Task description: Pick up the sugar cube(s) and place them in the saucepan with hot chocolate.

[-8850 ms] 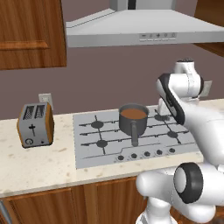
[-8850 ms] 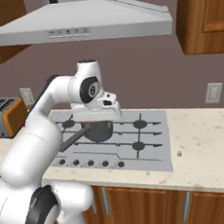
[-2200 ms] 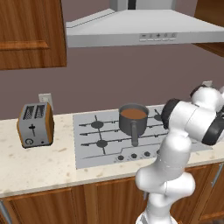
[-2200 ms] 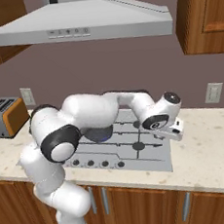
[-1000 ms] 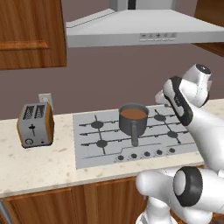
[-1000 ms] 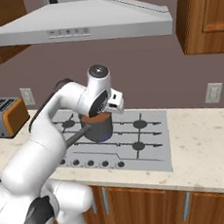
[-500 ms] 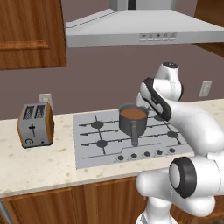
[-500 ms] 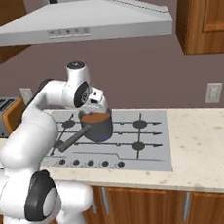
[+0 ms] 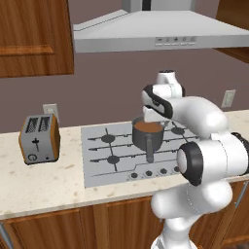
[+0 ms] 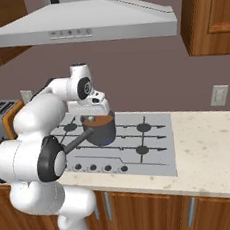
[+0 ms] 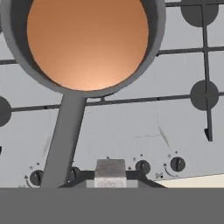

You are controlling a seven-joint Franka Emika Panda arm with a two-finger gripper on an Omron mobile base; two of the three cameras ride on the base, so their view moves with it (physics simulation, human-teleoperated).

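We see our gripper (image 11: pixel 110 174) clenched on a small pale grey sugar cube (image 11: pixel 110 169), held between the dark finger tips above the grey stovetop (image 11: pixel 131 127), just short of the pan's rim. The small dark grey metal saucepan (image 9: pixel 148 137) stands on a burner of that stovetop, its long straight handle (image 11: pixel 63 140) pointing toward the front knobs. Smooth reddish-brown hot chocolate (image 11: pixel 87 41) fills it as a flat round disc. An orange-sided toaster (image 9: pixel 40 138) sits well apart on the speckled beige countertop (image 9: pixel 53 182), left of the stovetop.
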